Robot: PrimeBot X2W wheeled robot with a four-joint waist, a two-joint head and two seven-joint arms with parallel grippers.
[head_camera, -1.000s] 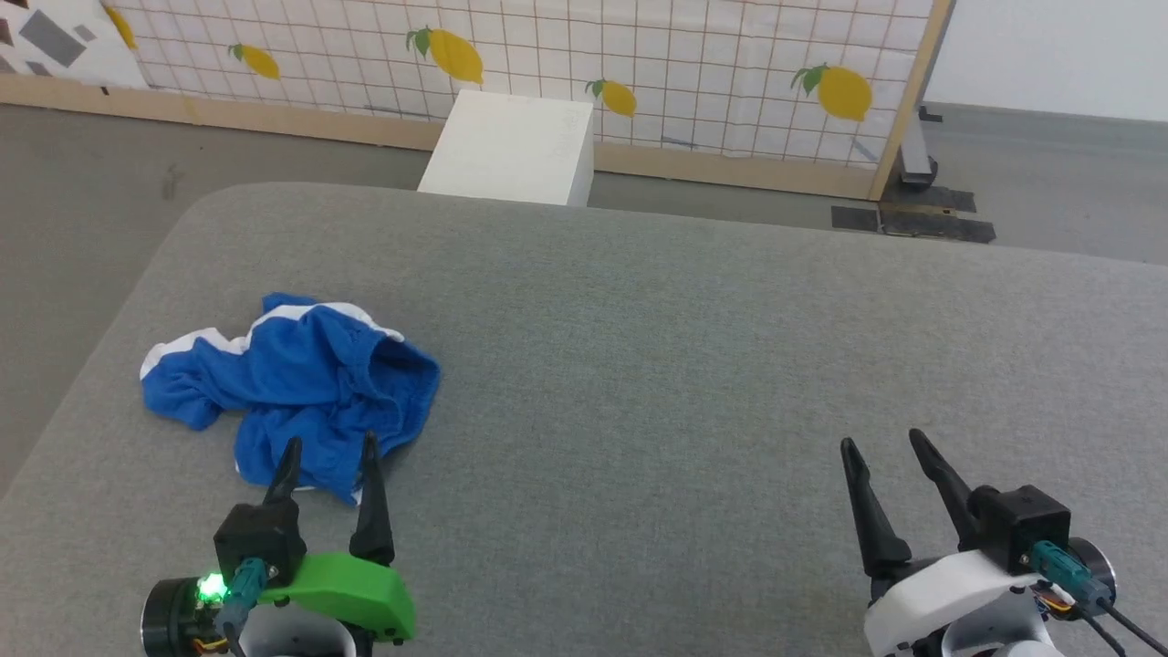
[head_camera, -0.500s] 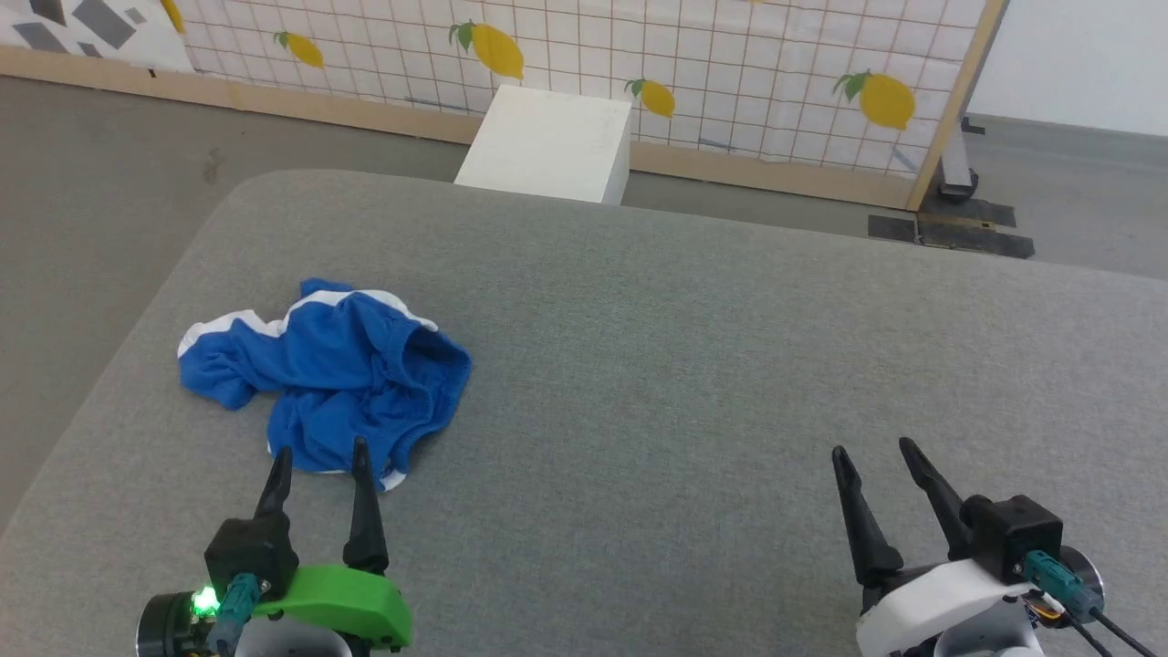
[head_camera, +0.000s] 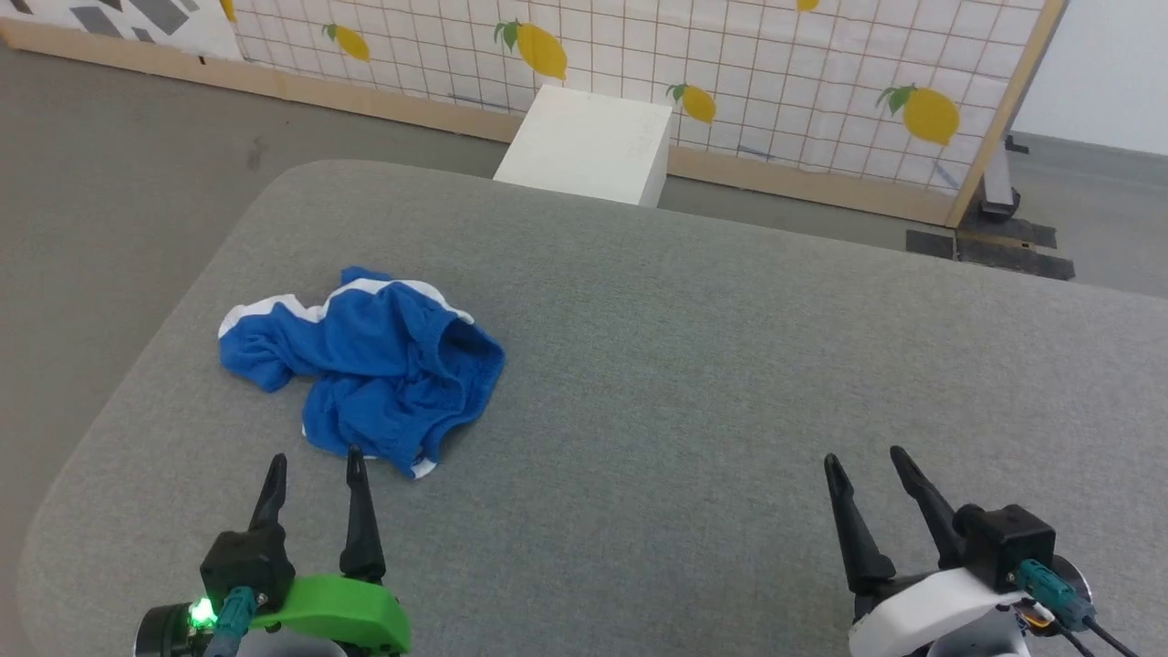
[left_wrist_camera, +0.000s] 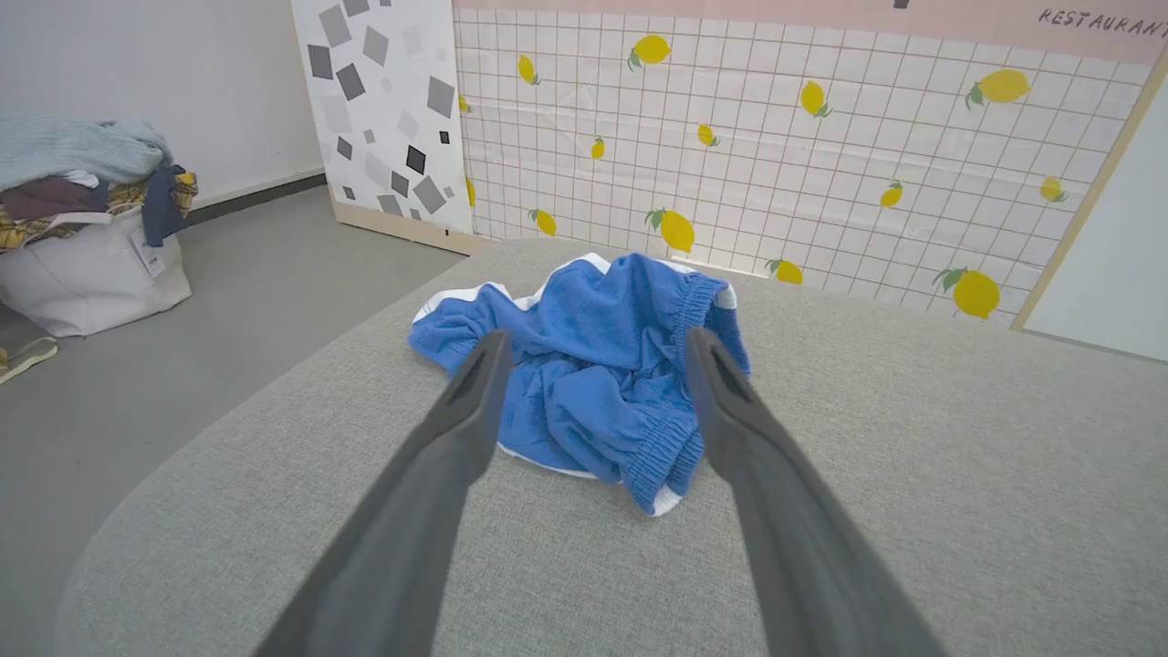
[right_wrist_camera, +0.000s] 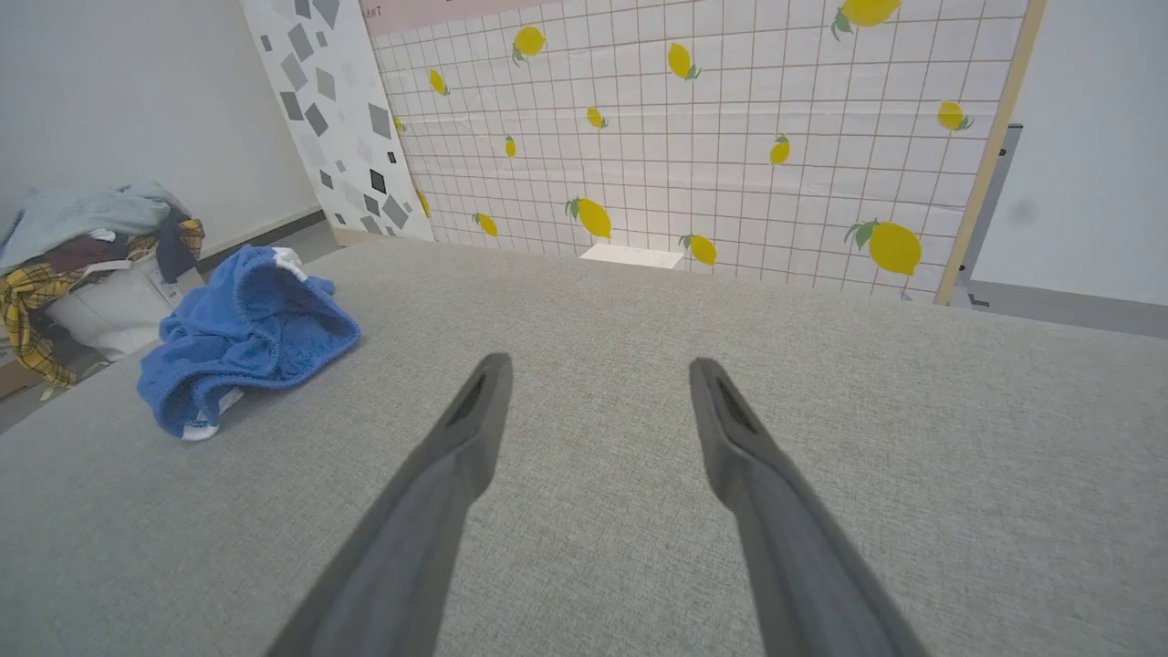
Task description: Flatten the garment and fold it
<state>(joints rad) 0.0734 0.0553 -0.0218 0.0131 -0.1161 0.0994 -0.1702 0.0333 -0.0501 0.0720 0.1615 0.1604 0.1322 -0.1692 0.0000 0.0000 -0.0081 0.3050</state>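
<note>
The head camera has swung since the earlier frame, so the whole scene sits further right in the head view. The left end effector (head_camera: 312, 456) overlapped the near hem of the garment (head_camera: 383, 365) then; its tips now stop just short of that hem.

Nearest, both end effectors hover over the near edge of the grey fabric-covered tabletop (head_camera: 684, 365). The left one, on a green mount, is at the tabletop's near left. Its two long dark fingers are spread apart with nothing between them. In the left wrist view, the crumpled cloth shows through the gap. The right end effector (head_camera: 862, 453), on a white mount, is at the tabletop's near right. Its fingers are also spread and hold nothing, and bare grey fabric lies under them.

Further in, the garment lies on the left part of the tabletop, near the rounded left corner. It is a pair of bright blue shorts, bunched in a loose heap. White stripe trim shows along its far side, and the gathered waistband gapes open toward the tabletop's middle.

Past the tabletop's far edge, a white box (head_camera: 589, 141) stands on the grey floor (head_camera: 109, 182). Behind it runs a white grid panel printed with lemons (head_camera: 730, 55). Off the tabletop's left side, a pale bag heaped with clothes (left_wrist_camera: 91, 265) sits on the floor.
</note>
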